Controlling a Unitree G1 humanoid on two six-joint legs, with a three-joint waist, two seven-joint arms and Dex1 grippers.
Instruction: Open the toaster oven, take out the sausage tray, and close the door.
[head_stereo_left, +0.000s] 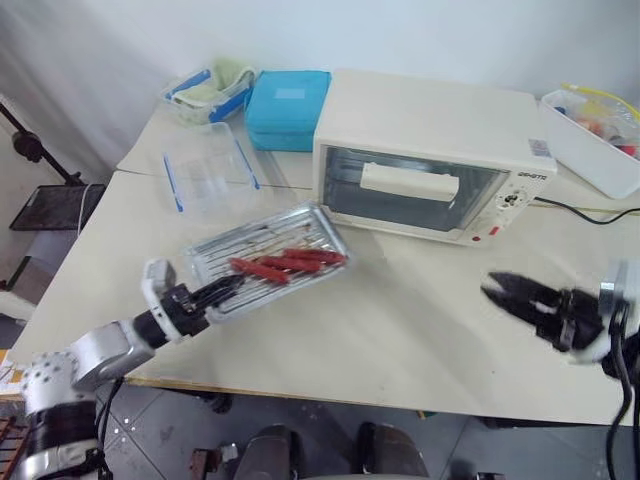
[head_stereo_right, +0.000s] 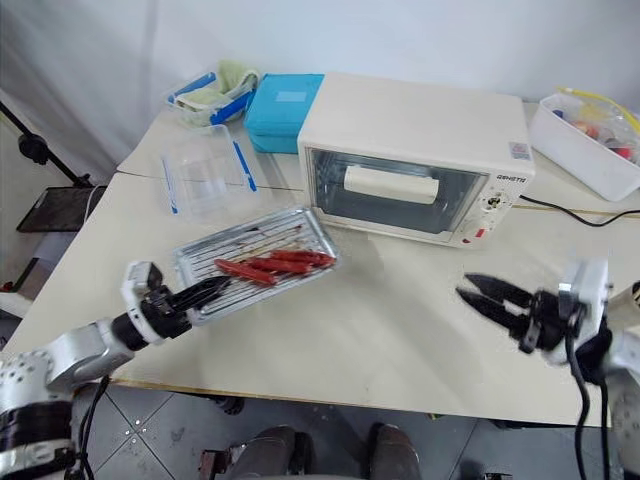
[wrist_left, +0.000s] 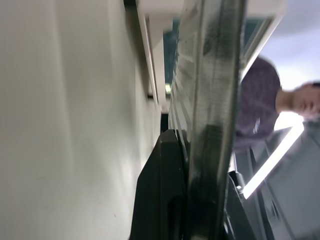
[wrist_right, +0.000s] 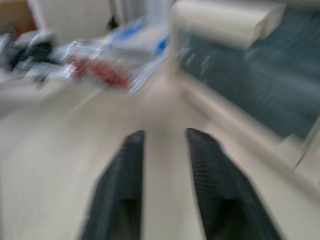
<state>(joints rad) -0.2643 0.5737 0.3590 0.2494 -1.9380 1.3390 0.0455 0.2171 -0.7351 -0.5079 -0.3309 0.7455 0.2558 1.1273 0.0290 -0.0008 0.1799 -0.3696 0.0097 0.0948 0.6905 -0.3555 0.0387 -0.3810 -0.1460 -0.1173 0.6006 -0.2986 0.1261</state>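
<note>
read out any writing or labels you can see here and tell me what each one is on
Dark brand lettering atop the toaster oven's control panel: too small to read for certain.
Small sticker on the oven's top corner: print unreadable.
Knob markings on the panel: unreadable.
Nothing else legible.

Bare table (head_stereo_left: 420, 320) before shut door (head_stereo_left: 412, 187)

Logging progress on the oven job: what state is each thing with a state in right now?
Door: shut.
Sausage tray: out of the toaster oven, on the table, sausages on it.
Left gripper: shut on the sausage tray's rim.
Right gripper: open, holding nothing.
Teal box: lid closed.
Clear container: empty.
</note>
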